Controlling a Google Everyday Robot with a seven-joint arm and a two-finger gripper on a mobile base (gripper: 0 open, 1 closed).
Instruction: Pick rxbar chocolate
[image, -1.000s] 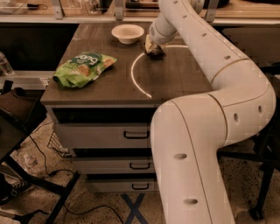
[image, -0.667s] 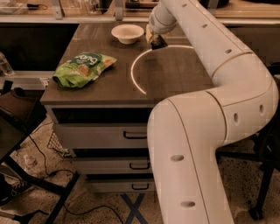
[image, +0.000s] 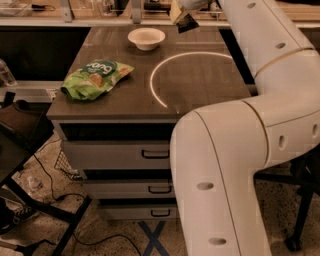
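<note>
My gripper (image: 181, 14) is at the top of the camera view, raised above the far right part of the dark table top (image: 200, 82). It is shut on the rxbar chocolate (image: 186, 22), a small dark bar that hangs tilted from the fingers, clear of the table. The white arm runs down the right side of the view and hides the table's front right corner.
A white bowl (image: 146, 38) stands at the back of the table, left of the gripper. A green crinkled chip bag (image: 95, 78) lies near the left front. A pale arc of light (image: 160, 75) crosses the table top. Drawers (image: 155, 154) sit below; cables and chair legs lie on the floor at left.
The gripper has risen from the table surface beside the bowl, lifting the dark bar up and away from the table top.
</note>
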